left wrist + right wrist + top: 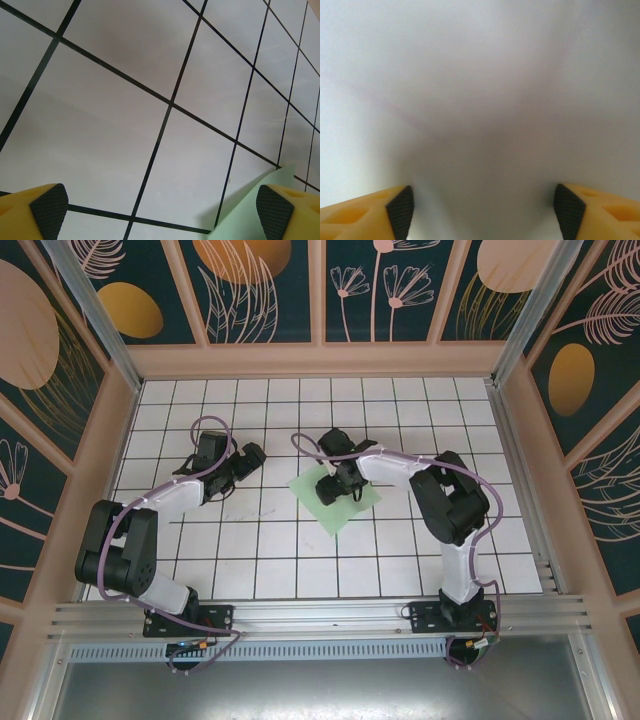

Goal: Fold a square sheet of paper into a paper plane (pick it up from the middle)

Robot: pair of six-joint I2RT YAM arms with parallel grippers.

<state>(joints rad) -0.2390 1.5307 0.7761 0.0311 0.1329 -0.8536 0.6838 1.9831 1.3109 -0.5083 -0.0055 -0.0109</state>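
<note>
The square sheet of paper (347, 512), pale mint green, lies flat on the white grid table near the middle, turned like a diamond. My right gripper (336, 487) is down over the sheet's middle. In the right wrist view its fingers (401, 210) stand wide apart, and a blurred pale surface (480, 110) lies very close between them. My left gripper (246, 462) hovers about one tile to the left of the sheet, open and empty. In the left wrist view a green corner of the sheet (245, 220) shows beside the right fingertip (272, 212).
The white table with black grid lines (260, 550) is walled by wooden rails (320, 360) at the back and sides. Purple cables loop over both arms. Both arm bases sit on the metal rail (320, 615) at the near edge.
</note>
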